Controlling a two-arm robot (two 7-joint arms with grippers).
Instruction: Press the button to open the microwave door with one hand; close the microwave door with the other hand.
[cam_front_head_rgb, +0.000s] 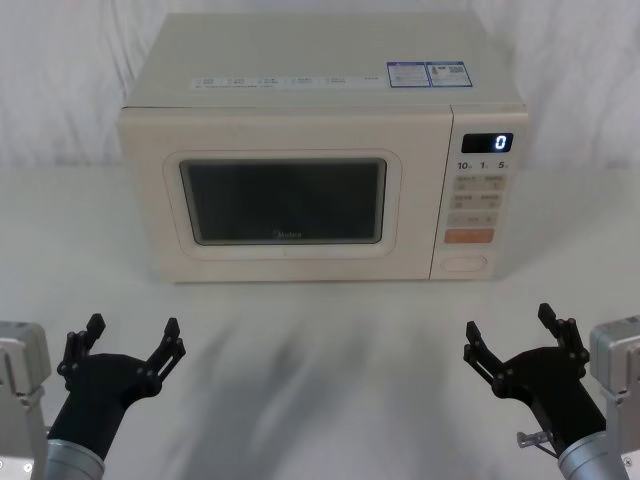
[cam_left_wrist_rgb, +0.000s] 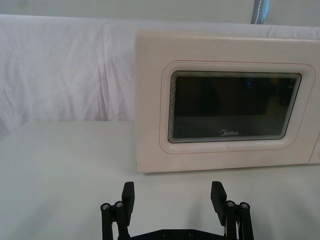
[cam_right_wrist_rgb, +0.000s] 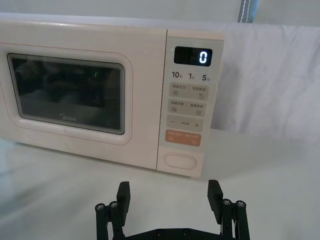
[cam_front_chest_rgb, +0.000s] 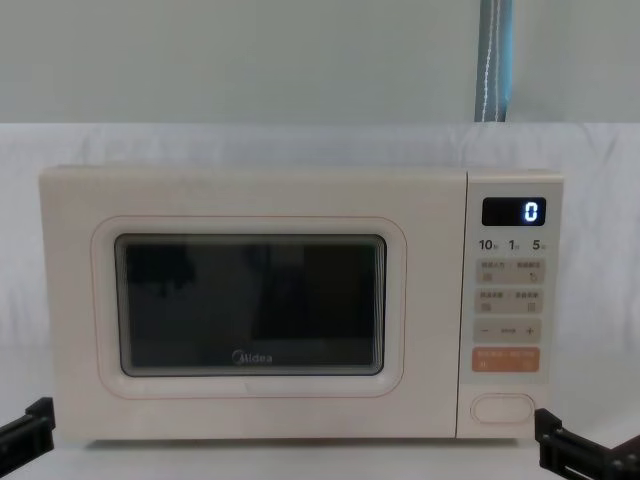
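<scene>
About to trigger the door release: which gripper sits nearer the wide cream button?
Right. The right gripper hovers open just in front of the button, slightly to its right. The left gripper hovers open far across, before the microwave door's left edge.

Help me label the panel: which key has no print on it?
The button, the wide cream pill-shaped key lowest on the microwave control panel. The orange key above it and the small cream keys all carry print.

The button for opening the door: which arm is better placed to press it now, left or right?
Right. The button sits low on the microwave's right-hand panel, ahead of the open right tool. The open left tool faces the closed microwave door, farther away.
</scene>
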